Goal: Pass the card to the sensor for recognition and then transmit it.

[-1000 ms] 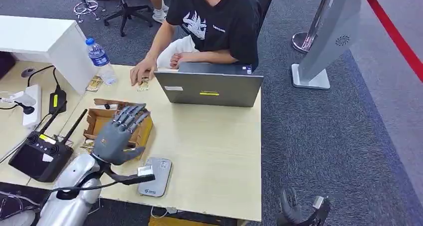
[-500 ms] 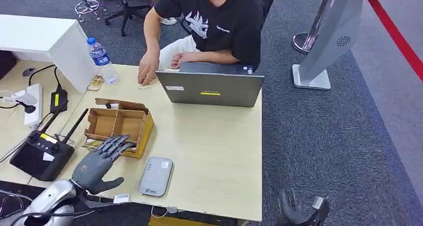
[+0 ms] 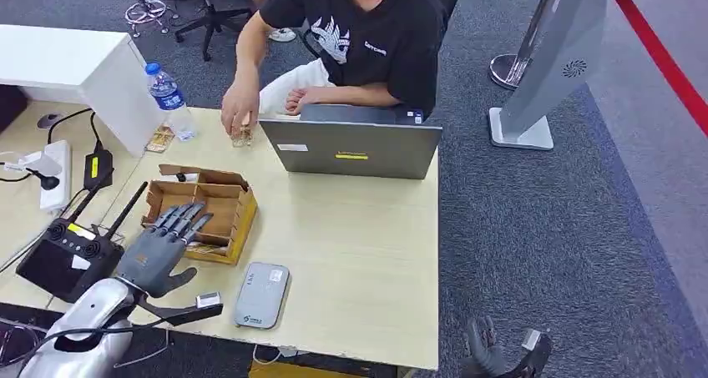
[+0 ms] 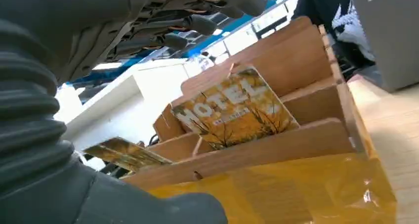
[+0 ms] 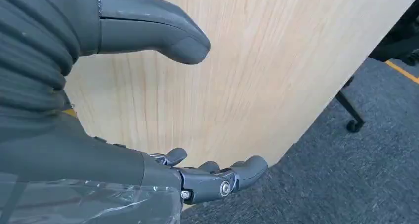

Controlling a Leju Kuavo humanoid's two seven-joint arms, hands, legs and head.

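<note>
A yellow card printed "HOTEL" (image 4: 232, 110) stands tilted in a compartment of the cardboard box (image 3: 242, 215), whose wall (image 4: 276, 145) is close in the left wrist view. A second card (image 4: 123, 153) leans in the box. My left hand (image 3: 157, 249) hovers at the box's near left corner with its fingers (image 4: 197, 22) spread and straight, holding nothing. The grey sensor pad (image 3: 261, 295) lies on the table just right of that hand. My right hand (image 3: 494, 355) hangs beside the table's right end, fingers (image 5: 217, 177) loosely apart and empty.
A person (image 3: 359, 36) sits behind a grey laptop (image 3: 351, 148), one hand on a small thing near a water bottle (image 3: 169, 101). A black controller with antennas (image 3: 63, 261) and a power strip (image 3: 54, 173) lie left. A white stand (image 3: 543, 69) is on the carpet.
My left hand drew back from above the box toward the table's near edge, then came forward again to the box's near corner. The person's hand shifted slightly by the bottle.
</note>
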